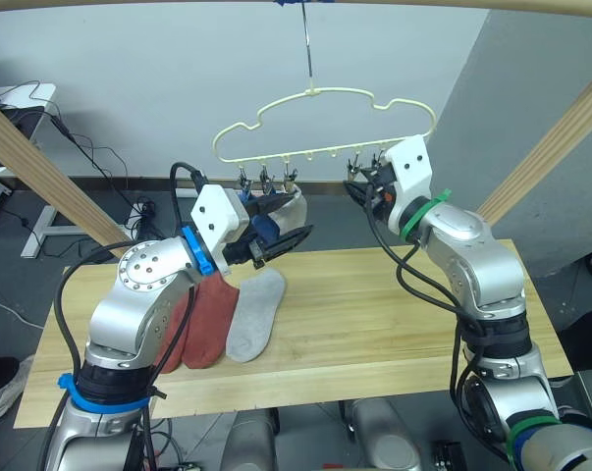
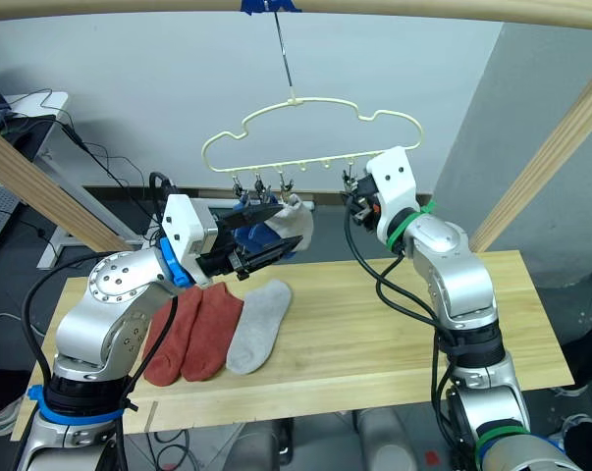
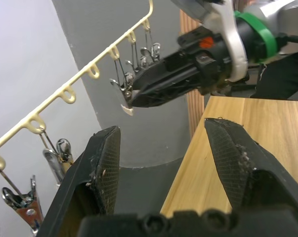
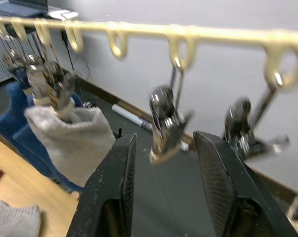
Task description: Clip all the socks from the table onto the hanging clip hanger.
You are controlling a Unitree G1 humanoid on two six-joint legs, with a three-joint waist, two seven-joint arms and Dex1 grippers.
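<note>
No writing or labels could be read. Both the left gripper [image 2: 276,229] and the right gripper [image 4: 163,148] had their jaws spread and empty beneath the clip hanger [image 1: 325,123], where a grey sock [image 4: 72,136] and blue socks [image 4: 15,106] hung clipped. Two rust-red socks [image 2: 192,334] and a light grey sock [image 2: 258,326] lay on the table [image 1: 394,314].

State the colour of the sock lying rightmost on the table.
Light grey sock, clearest in the right eye view.

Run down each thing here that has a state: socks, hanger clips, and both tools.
Clip hanger: hanging from the pole by its hook.
Grey sock on hanger: clipped, hanging.
Blue socks on hanger: clipped, hanging behind the left tool.
Two rust-red socks: flat on the table, unclipped.
Grey sock on table: flat, unclipped.
Left tool: open, empty.
Right tool: open around an empty clip.
</note>
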